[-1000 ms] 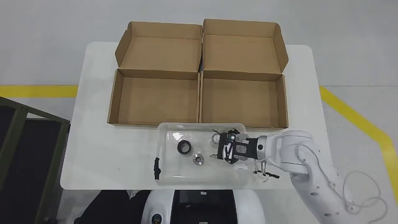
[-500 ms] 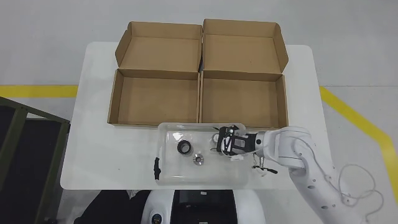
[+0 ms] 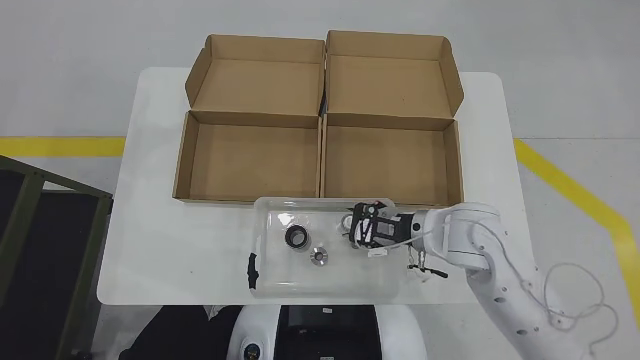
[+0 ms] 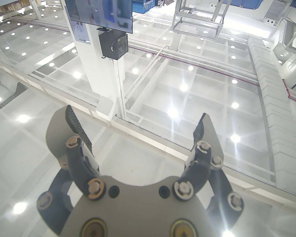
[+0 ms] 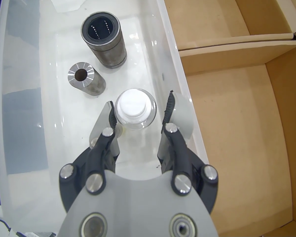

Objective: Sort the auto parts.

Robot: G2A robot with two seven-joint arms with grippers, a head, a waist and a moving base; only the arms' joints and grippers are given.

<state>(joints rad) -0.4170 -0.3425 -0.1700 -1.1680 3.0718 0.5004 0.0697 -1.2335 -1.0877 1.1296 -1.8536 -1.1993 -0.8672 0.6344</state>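
Right wrist view: in the clear bin (image 5: 172,57), the right gripper (image 5: 141,107), jaws spread, straddles the white-capped bottle (image 5: 135,109); one pad (image 5: 112,117) touches it, the other not.

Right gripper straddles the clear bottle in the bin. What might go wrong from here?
1. The white-capped bottle sits off-centre in the open right gripper, against one pad; closing may shove or tip it.
2. The other finger is close to the clear bin's wall; it may catch there.
3. A shoved bottle could knock the small steel sleeve standing nearby.
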